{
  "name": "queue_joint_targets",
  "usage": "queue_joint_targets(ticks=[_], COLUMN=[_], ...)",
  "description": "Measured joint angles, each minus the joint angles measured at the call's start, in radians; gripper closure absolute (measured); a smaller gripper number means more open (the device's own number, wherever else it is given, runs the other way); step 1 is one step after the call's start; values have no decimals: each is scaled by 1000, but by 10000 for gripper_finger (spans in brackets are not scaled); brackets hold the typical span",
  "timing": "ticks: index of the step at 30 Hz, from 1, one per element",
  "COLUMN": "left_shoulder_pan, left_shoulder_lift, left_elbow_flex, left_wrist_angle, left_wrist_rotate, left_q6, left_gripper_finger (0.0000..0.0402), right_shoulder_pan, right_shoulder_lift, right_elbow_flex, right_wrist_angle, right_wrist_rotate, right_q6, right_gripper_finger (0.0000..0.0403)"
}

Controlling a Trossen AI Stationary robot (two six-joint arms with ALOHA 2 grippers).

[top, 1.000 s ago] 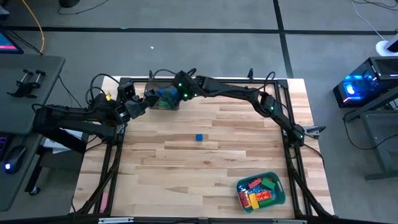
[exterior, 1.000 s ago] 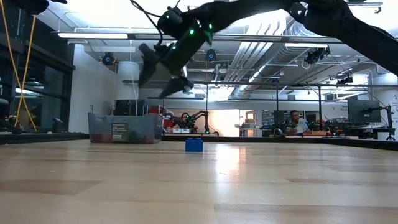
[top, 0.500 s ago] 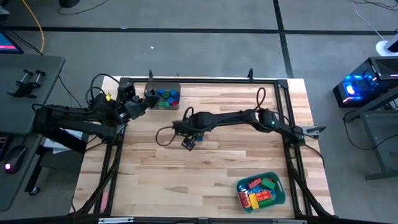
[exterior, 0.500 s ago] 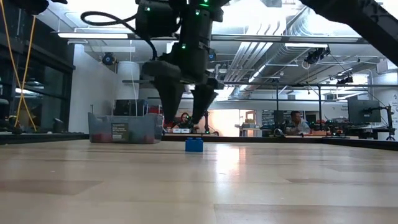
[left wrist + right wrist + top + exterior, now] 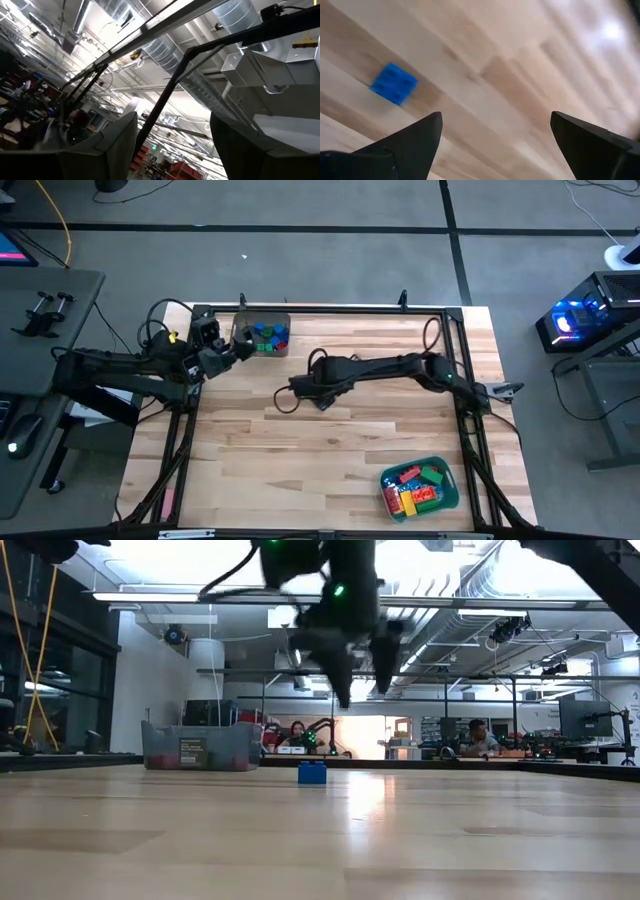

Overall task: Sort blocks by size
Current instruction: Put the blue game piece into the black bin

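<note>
You have one small blue studded plastic brick [image 5: 312, 772] lying alone on the one wooden table [image 5: 300, 470]. You have two bins: one grey plastic bin [image 5: 262, 337] at the far left corner and one teal plastic bin [image 5: 420, 485] near the front right. Each holds mixed red, blue and green bricks, with yellow ones also in the teal bin, too jumbled for you to count. You have two dark arms over the table. Two seated people [image 5: 478, 737] show in the room behind.
</note>
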Motion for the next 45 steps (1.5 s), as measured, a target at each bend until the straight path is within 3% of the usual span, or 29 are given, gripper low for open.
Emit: queue_joint_targets(ticks=[4, 11, 13, 15, 17, 20, 22, 26, 32, 36, 45], left_shoulder_pan=[30, 103, 119, 135, 147, 151, 151, 160, 164, 164, 162], left_shoulder_lift=[-15, -82, -101, -111, -116, -115, -112, -103, -98, -98, -98], left_elbow_flex=[0, 0, 0, 0, 0, 0, 0, 0, 0, 0, 0], left_wrist_angle=[1, -1, 0, 1, -4, -8, -11, -23, -86, -109, -106], left_wrist_rotate=[36, 115, 130, 152, 172, 172, 164, 151, 103, 103, 103], left_q6=[-2, -71, -77, -77, -79, -79, -78, -78, -78, -79, -78], left_gripper_finger=[165, 165, 165, 165, 165, 165, 165, 165, 165, 165, 165], right_shoulder_pan=[-9, -75, -108, -127, -110, -47, -16, 10, -6, -13, -17], right_shoulder_lift=[-130, -589, -738, -859, -926, -885, -782, -541, -274, -136, -22], right_elbow_flex=[-105, -565, -734, -910, -1061, -1192, -1191, -1005, -605, -423, -328], right_wrist_angle=[9, 245, 329, 487, 763, 1130, 1233, 1194, 861, 656, 632], right_wrist_rotate=[8, -70, -145, -224, -240, -252, -252, -259, -230, -232, -224], right_q6=[13, 174, 251, 393, 509, 601, 619, 564, 407, 357, 383], right_gripper_finger=[34, 34, 34, 34, 34, 34, 34, 34, 34, 34, 34])
